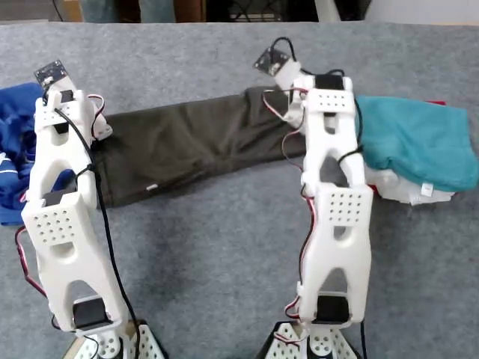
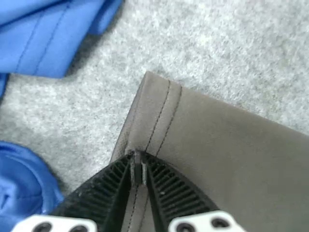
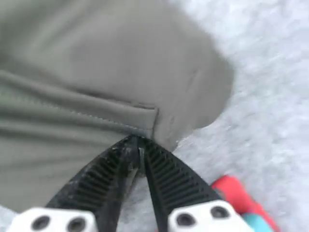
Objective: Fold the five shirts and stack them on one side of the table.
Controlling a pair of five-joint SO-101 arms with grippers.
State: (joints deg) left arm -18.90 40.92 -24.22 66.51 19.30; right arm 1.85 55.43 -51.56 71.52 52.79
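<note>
Felt [image 1: 224,224] bears olive shirt [image 1: 187,142], pinched in left hand [image 2: 139,163].

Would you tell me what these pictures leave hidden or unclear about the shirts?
High view: the blue cloth runs off the left edge and under the left arm, so its shirt count is unclear.
High view: the red shirt and white shirt lie mostly beneath the teal shirt.
High view: the right arm covers one end of the green shirt.
</note>
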